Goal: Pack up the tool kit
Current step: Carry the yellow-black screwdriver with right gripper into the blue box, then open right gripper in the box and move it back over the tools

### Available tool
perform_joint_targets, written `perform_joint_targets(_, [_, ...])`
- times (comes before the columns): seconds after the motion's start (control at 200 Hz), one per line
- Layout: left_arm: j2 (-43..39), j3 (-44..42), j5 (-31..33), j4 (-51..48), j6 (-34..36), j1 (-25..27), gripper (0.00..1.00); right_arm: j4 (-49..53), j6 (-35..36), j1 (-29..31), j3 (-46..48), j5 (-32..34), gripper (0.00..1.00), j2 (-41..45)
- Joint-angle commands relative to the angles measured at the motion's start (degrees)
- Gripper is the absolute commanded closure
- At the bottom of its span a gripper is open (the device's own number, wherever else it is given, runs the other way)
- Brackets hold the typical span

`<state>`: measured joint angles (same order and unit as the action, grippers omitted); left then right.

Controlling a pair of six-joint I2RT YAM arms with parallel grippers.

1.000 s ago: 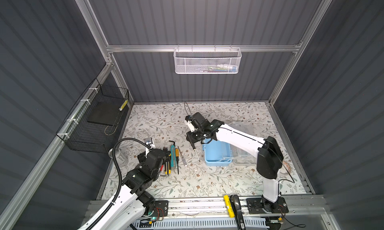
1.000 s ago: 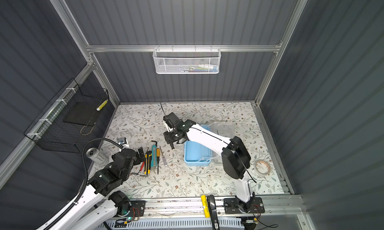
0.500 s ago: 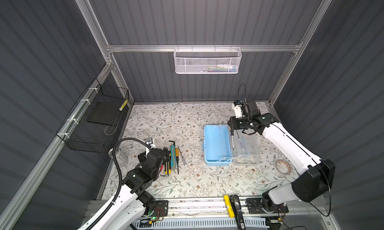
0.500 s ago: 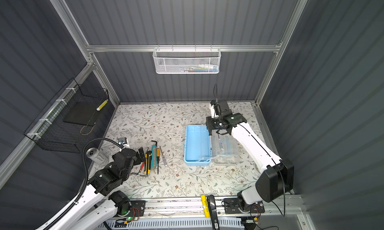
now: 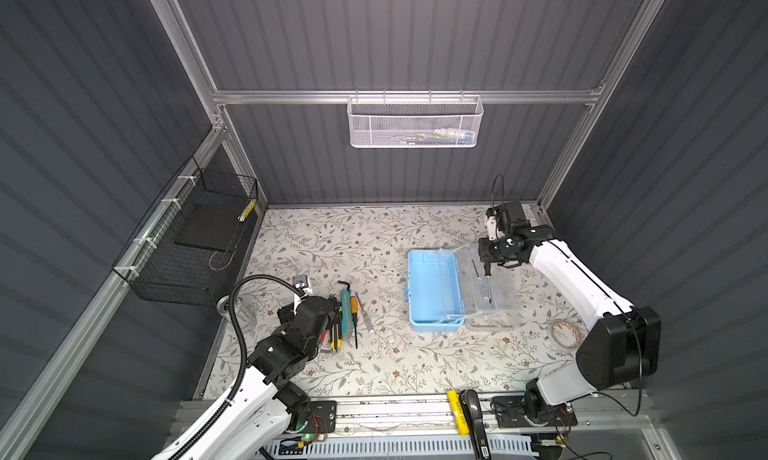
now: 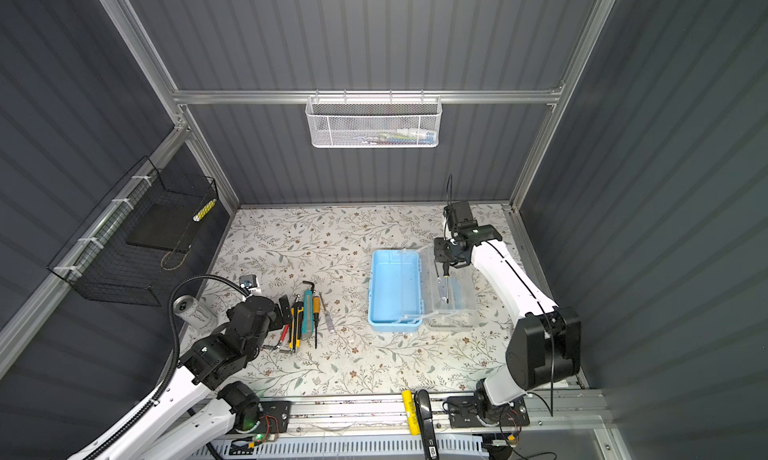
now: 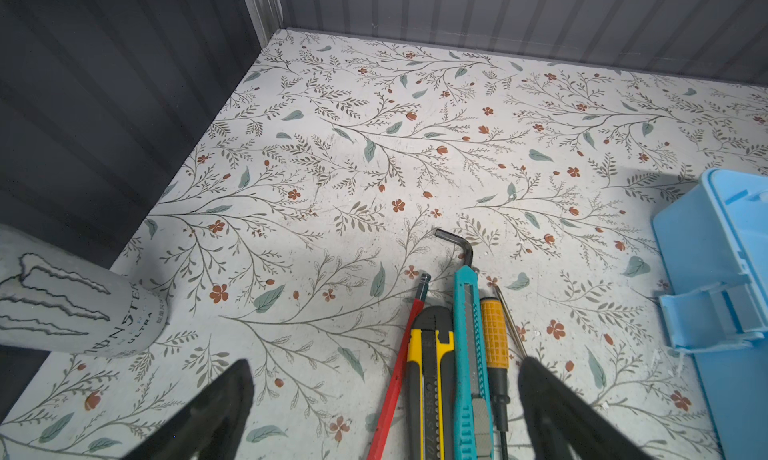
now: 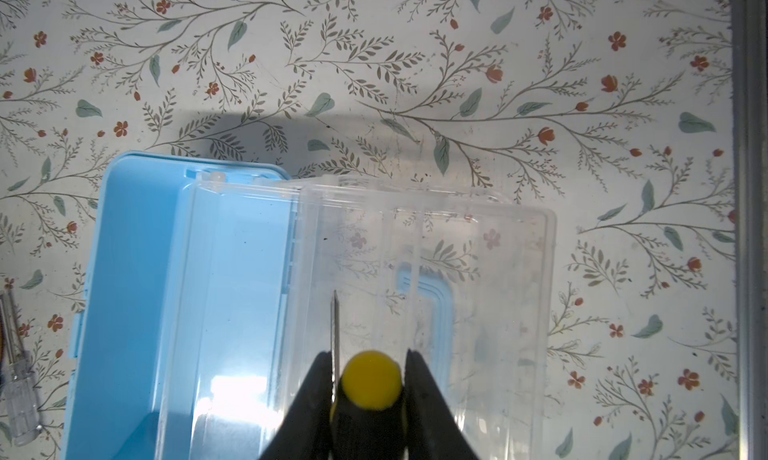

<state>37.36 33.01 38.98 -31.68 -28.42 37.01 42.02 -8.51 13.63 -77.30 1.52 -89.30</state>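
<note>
Placing is being carried out: a yellow-capped screwdriver point(image 8: 370, 381) is being clenched by the right gripper point(image 8: 368, 356) over the open tool kit point(image 5: 432, 287) on the table point(image 5: 353, 245). Lowering and release are being called for next. The left gripper point(image 7: 384, 368) is being held spread above loose tools point(image 5: 347, 316).

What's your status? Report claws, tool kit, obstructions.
Left claw open over loose tools. Right claw shut on screwdriver above clear lid. Blue box open, no tools inside. Can stands well away from box.
</note>
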Motion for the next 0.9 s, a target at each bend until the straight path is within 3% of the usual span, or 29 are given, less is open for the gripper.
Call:
perform_joint_targets(0.0, [-0.36,-0.15,-0.2,0.19,1.02,-0.01,0.0,0.53,0.59,-0.09,0.05,-0.21,1.0,-1.7])
perform_joint_targets(0.06, [-0.58,-0.14,-0.29,0.13,1.04,-0.06,0.01,-0.26,0.3,-0.14,0.6,-0.12,0.98,-2.06])
perform_joint_targets(0.185, [-0.74,-0.22,-0.31,0.06,1.09,-0.03,0.01,-1.12,-0.24,-0.09,1.26,0.17,0.76,-2.48])
perform_joint_targets(0.35, [-0.73,-0.27,-0.22,0.1,1.09,-0.08,0.01,-0.91,-0.01,-0.09,1.02,1.11,0.6,-2.38])
perform_joint_targets(0.545, [-0.93,-0.23,-0.05,0.13,1.0,-0.01,0.01,1.03,0.0,1.6,-0.92,2.74,0.55,0.02])
perform_joint_targets(0.655, [-1.15,-0.38,0.17,0.03,0.81,-0.01,0.01,-0.13,-0.77,7.03,-0.56,2.26,0.55,2.97])
perform_joint_targets(0.786, [-1.52,-0.31,0.24,-0.21,0.56,-0.01,0.01,-3.9,-3.38,18.71,0.7,3.33,0.53,3.89])
perform_joint_targets(0.896, [-1.68,-0.41,0.51,-0.19,0.47,-0.01,0.01,-10.74,-7.87,27.91,2.43,-0.69,0.53,1.49])
